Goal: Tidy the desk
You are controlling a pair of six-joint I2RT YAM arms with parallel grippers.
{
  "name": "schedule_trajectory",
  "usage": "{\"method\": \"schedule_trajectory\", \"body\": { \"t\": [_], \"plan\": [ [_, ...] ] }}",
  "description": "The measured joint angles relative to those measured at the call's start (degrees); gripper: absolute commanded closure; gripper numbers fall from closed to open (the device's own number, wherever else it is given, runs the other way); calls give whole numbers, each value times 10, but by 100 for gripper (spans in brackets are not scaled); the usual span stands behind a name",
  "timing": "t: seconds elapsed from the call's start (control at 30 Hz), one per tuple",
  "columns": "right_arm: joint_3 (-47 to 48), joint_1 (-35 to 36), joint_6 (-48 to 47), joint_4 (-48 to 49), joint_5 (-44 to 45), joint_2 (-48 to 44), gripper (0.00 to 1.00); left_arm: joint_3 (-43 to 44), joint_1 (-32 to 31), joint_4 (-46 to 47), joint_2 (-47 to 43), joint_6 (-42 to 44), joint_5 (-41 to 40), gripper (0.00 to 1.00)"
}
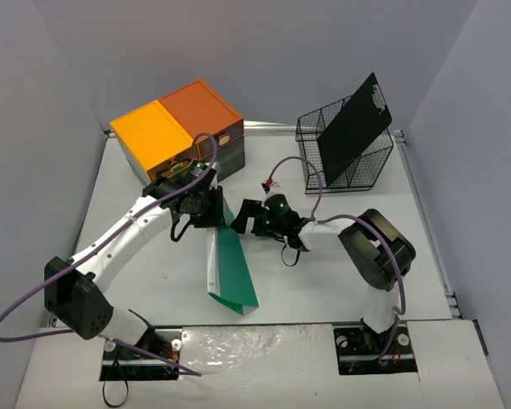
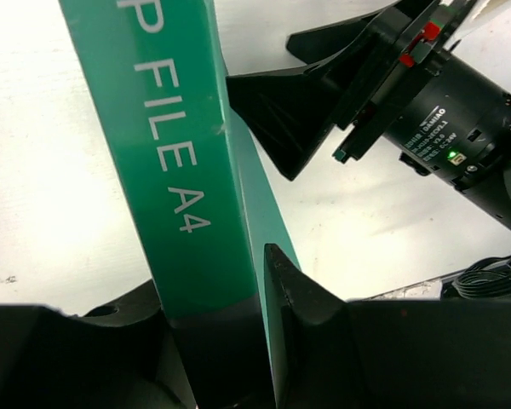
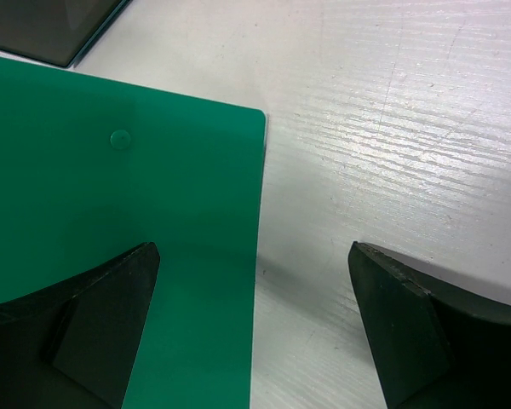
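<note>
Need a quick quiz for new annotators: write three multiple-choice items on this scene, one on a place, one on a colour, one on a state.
1. Where is the clipboard? A on a chair; B in the wire basket; C on a shelf.
2. What colour is the folder? A red; B yellow; C green.
3. How is the right pincer? A open; B shut on the folder; C shut on the clipboard.
Key: B, it stands in the basket; C, its cover is green; A, its fingers stand wide apart.
</note>
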Motion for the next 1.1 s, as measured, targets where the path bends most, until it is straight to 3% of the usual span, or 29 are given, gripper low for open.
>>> {"method": "schedule_trajectory", "body": {
  "t": [0.13, 0.37, 0.5, 0.83, 1.1],
  "plan": [
    [0, 0, 0, -1, 0, 0, 7, 7, 0, -20, 3, 0, -4, 100],
    [3, 0, 0, -8, 0, -1, 7, 39, -2, -69, 3, 11, -8, 100],
    [8, 7, 10, -62, 0, -26, 7, 59, -10, -86, 2, 25, -18, 100],
    [68, -5, 31, -487, 53, -135, 6, 119, -28, -96, -30, 62, -34, 100],
    [191, -82, 26, -603, 85, -237, 6, 124, -34, -62, -37, 84, -33, 100]
  ]
}}
